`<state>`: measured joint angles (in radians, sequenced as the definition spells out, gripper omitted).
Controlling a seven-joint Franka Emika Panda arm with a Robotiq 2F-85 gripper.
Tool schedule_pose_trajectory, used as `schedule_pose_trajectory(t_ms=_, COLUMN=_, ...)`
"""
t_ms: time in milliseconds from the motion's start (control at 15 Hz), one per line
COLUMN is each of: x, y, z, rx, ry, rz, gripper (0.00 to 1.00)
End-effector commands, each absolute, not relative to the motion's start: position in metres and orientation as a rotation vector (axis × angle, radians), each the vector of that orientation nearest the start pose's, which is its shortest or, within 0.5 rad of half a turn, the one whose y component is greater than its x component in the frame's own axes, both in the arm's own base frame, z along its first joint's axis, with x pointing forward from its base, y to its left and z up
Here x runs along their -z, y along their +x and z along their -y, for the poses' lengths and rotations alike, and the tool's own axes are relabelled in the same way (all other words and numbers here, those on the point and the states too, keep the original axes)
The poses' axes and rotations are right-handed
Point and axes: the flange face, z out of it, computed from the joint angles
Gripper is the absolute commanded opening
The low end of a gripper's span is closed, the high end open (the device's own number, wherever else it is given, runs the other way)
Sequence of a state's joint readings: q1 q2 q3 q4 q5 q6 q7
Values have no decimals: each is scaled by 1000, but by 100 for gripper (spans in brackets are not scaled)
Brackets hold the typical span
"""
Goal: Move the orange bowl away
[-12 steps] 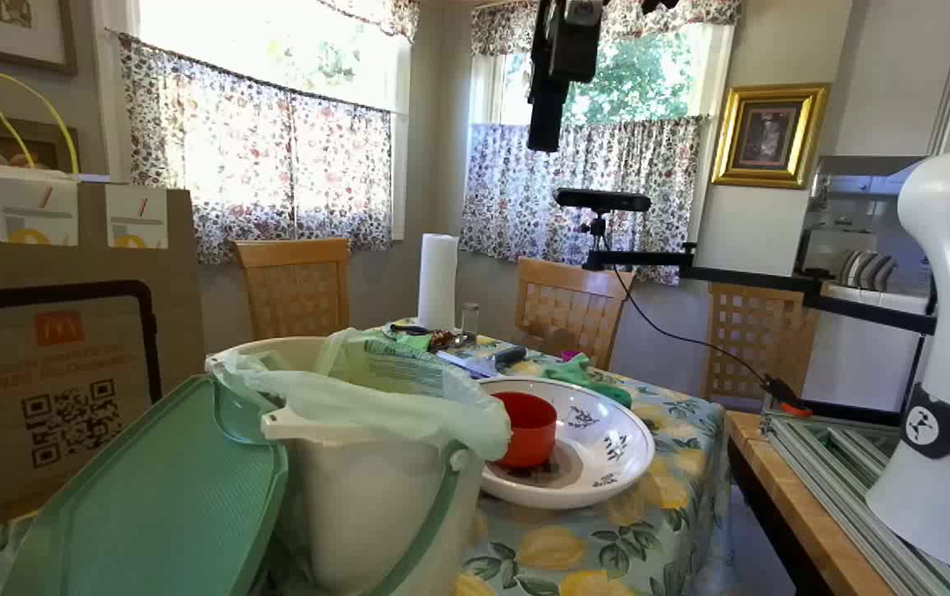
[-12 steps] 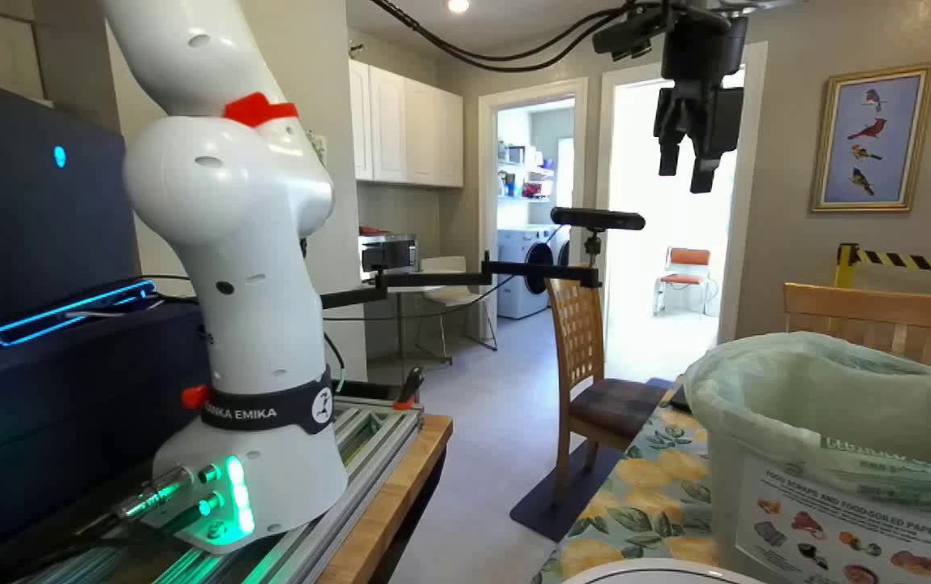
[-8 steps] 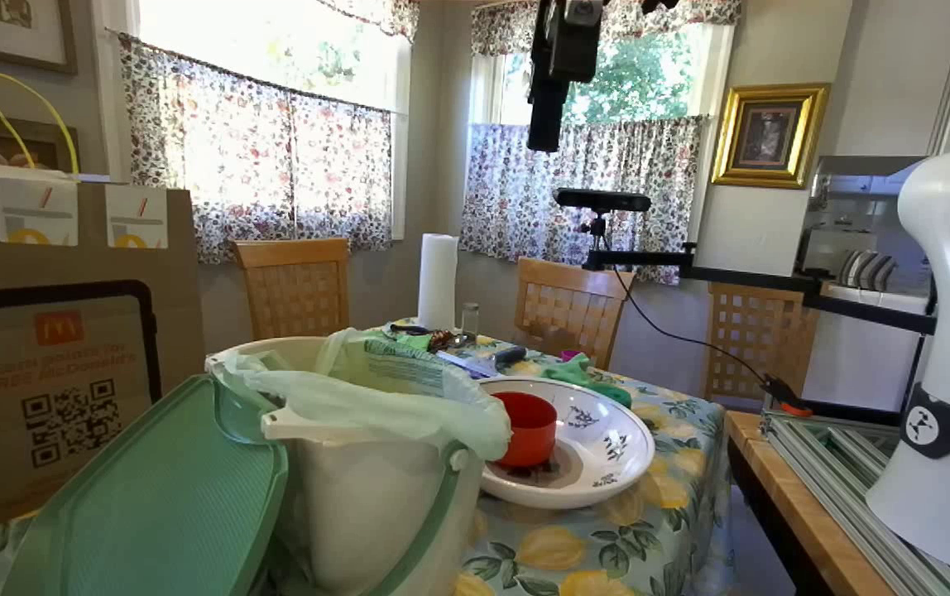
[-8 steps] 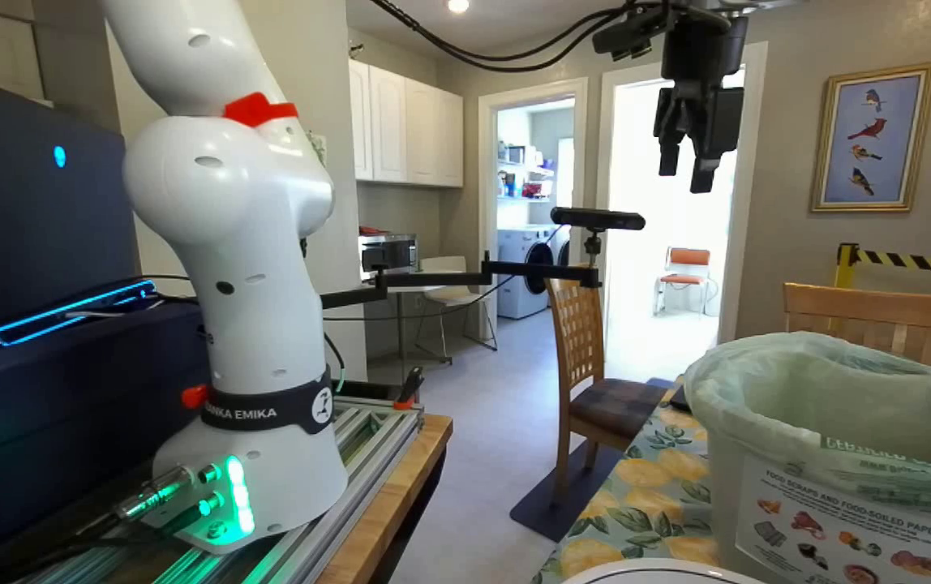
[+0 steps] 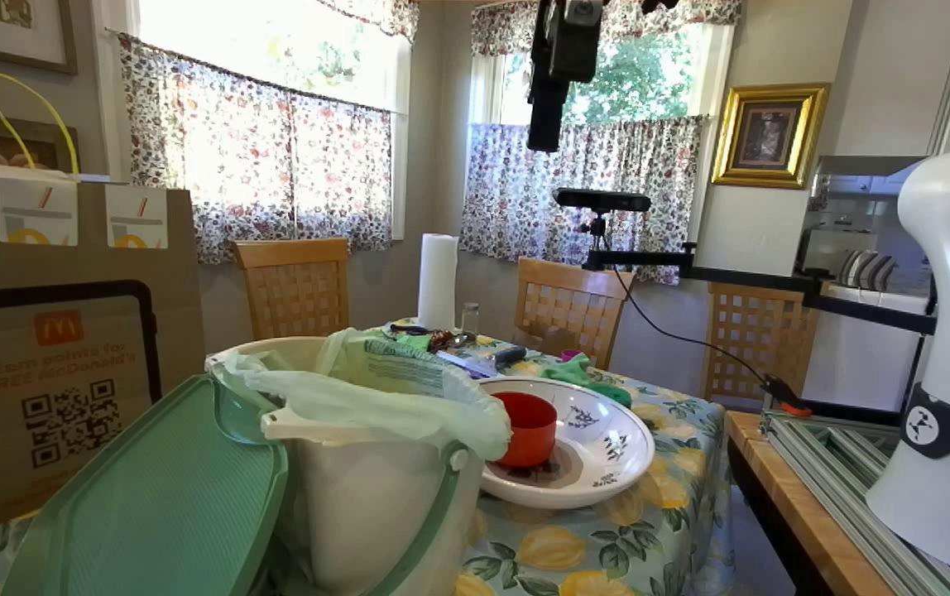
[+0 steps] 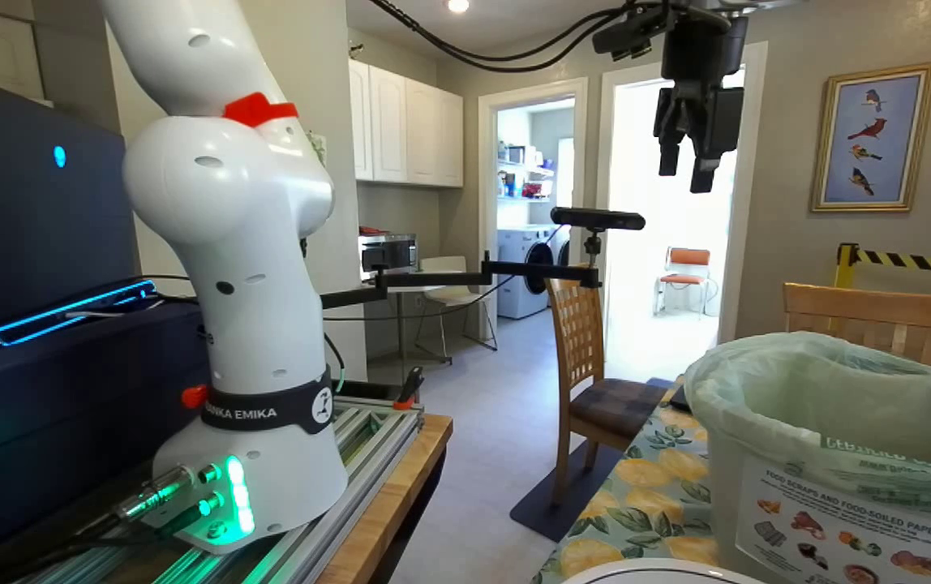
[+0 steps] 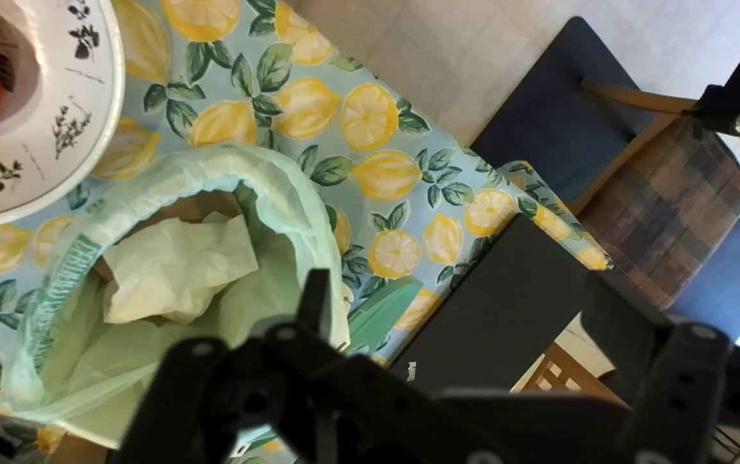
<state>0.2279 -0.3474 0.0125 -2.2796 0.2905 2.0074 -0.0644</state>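
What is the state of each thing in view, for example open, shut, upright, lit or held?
Orange bowl: upright, not held.
White plate: right way up on the tablecloth, bowl inside.
White tub: open, with pale green liner, something crumpled inside.
Green lid: off the opening, slanting beside the tub.
Laptop: looks shut.
Paper towel roll: upright.
Brown carrier bag: upright.
Base light: lit green.
Jaws: open, holding nothing.

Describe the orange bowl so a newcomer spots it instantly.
Find the big white tub lined with pale green plastic. Beside it sits a wide white plate with dark plant drawings, holding the bowl. It is small, plain and red-orange, unlike its white neighbours.
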Motion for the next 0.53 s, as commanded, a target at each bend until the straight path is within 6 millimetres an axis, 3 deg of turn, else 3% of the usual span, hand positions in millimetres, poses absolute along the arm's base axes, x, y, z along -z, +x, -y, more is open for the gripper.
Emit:
schedule_pose_trajectory(t_ms=0, x=-498, y=435, z=-119, rx=85, ry=-2850, rz=239, gripper=100)
schedule_pose_trajectory(t_ms=200, x=-496, y=430, z=-99, rx=95, ry=-2866, rz=118, gripper=100)
schedule_pose_trajectory(t_ms=467, x=-496, y=423, z=-54, rx=154, ry=-2873, rz=-96, gripper=100)
